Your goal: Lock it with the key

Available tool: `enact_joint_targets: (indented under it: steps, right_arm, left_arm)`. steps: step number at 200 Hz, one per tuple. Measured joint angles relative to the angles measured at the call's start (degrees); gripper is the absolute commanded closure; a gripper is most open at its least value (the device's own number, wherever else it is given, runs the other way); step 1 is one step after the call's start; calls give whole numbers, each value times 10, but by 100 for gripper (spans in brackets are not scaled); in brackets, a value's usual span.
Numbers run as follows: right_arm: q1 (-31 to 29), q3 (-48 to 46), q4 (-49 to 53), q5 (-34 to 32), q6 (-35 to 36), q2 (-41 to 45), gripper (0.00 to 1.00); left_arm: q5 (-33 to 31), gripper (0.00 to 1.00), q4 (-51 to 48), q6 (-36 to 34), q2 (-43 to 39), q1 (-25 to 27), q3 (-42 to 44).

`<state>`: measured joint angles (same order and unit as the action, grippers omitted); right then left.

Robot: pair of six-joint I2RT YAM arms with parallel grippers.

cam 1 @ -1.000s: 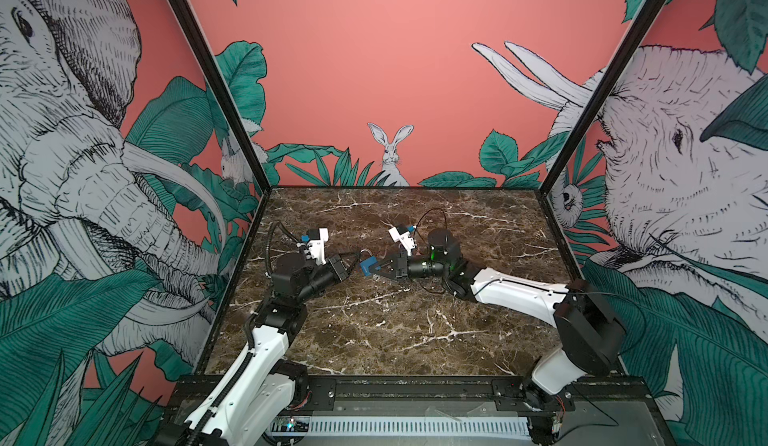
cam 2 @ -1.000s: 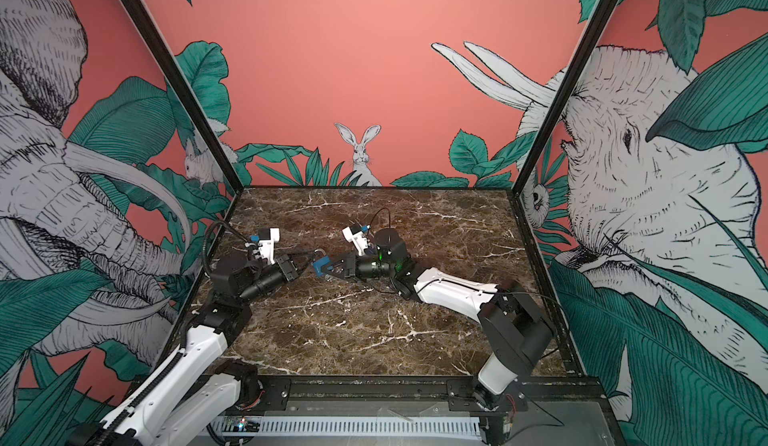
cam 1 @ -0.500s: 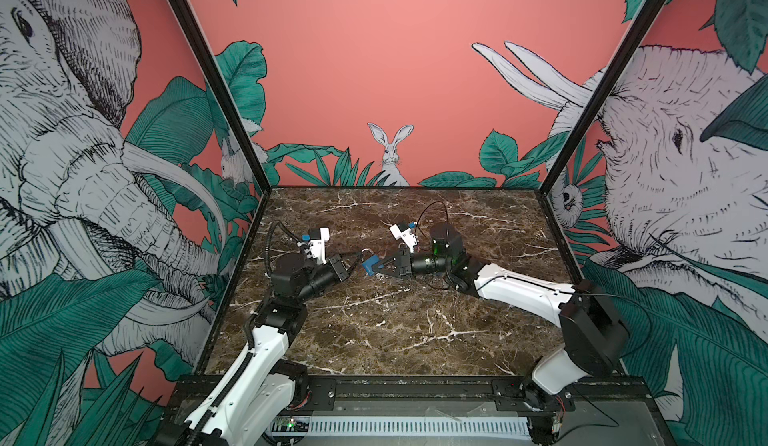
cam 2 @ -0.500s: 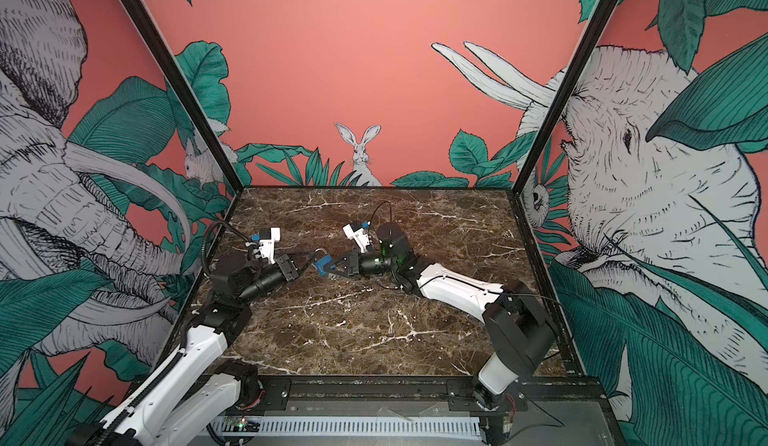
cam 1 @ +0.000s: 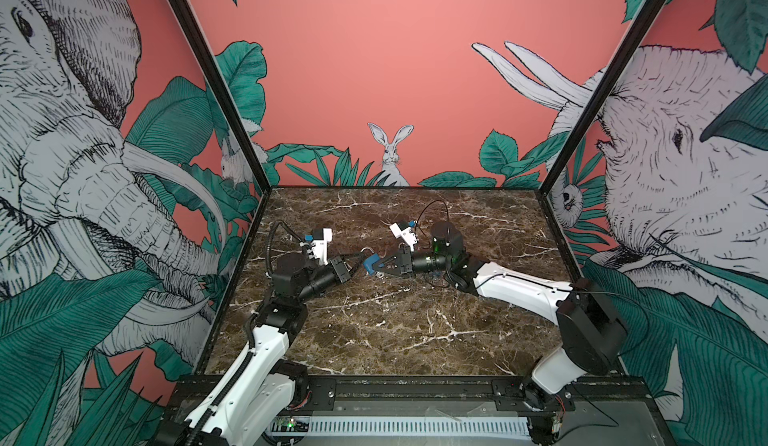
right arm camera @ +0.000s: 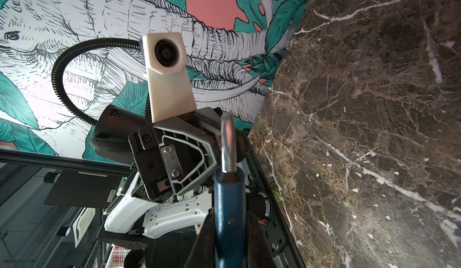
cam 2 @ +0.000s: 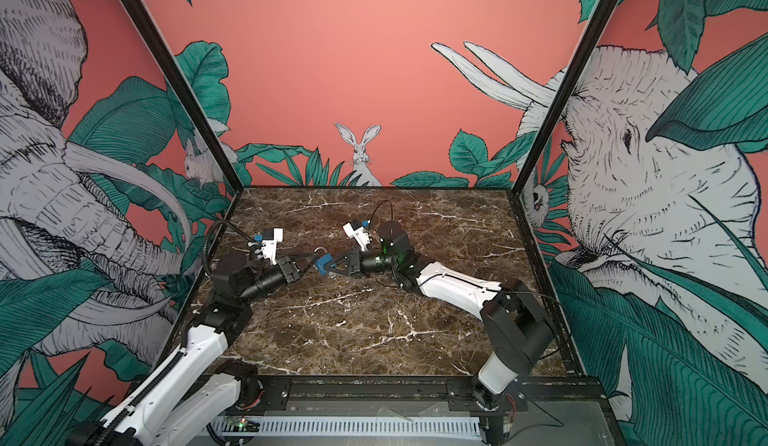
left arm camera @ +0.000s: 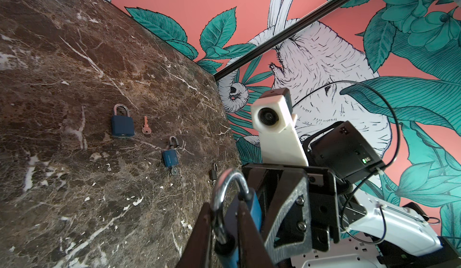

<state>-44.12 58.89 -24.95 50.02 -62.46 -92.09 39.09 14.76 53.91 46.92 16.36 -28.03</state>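
We see the blue padlock (cam 1: 371,264) held off the marble table (cam 1: 374,340), above its rear half and a little left of its middle in both top views. Its shackle (right arm camera: 228,142) points away from the right gripper (cam 1: 380,266), whose fingers are clamped on either side of the blue body. We cannot tell whether a key sits in it.

The left gripper (cam 1: 357,262) meets the lock from the table's left side. In the left wrist view its fingers (left arm camera: 200,231) stand narrowly apart with the shackle between them, and we cannot tell whether they press on it.

Lying flat on the table, well apart from all this, are a larger dark padlock (left arm camera: 122,125) with a loose key (left arm camera: 146,127) just beside it, a smaller blue padlock (left arm camera: 170,155) with what looks like a key in its base, and a tiny black padlock (left arm camera: 214,173).
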Motion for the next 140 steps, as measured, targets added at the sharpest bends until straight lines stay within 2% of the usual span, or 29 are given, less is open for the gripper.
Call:
enact_joint_targets:
  steps: [30, 76, 140]
  right_arm:
    - [0, 0, 0, 2, 0, 0, 100]
    - [2, 0, 0, 10, 12, -1, 100]
    - [5, 0, 13, 13, 17, -2, 98]
  left_arm:
    - [3, 85, 14, 1, 11, 0, 0]
    - [13, 100, 48, 17, 26, 0, 1]
    - [26, 100, 64, 18, 50, 0, 1]
